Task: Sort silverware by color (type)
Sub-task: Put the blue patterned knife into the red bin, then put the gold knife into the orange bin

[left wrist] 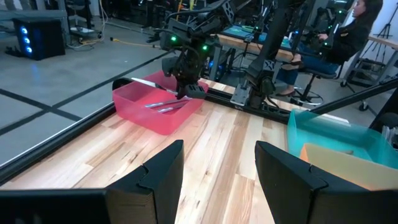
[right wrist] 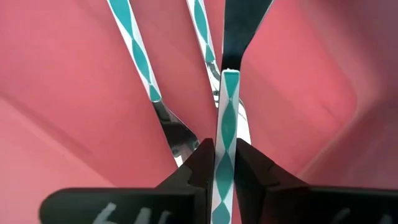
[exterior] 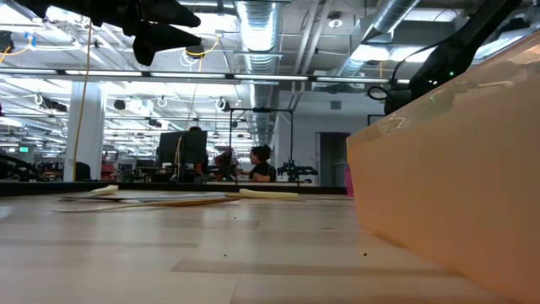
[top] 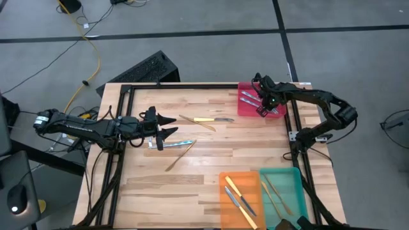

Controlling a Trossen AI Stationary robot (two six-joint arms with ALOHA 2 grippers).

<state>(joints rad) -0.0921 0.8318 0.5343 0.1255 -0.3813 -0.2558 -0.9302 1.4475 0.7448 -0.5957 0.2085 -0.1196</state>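
Upper right of the high view: right gripper [right wrist: 225, 163] pinches a teal-patterned utensil [right wrist: 226, 118] mid-handle over the red tray [top: 241, 110]. We judge it light, stiff, slippery. Left gripper [top: 167, 126] spread, idle.

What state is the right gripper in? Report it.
Shut on a teal-patterned utensil: the right gripper pinches its handle over the red tray.

Grey concrete floor [top: 192, 25] with dark seams; yellow cable [top: 96, 61] trails across it. Ceiling ducts [exterior: 261, 21] and strip lights overhead (open workshop). Person seated at far desks [exterior: 260, 162].
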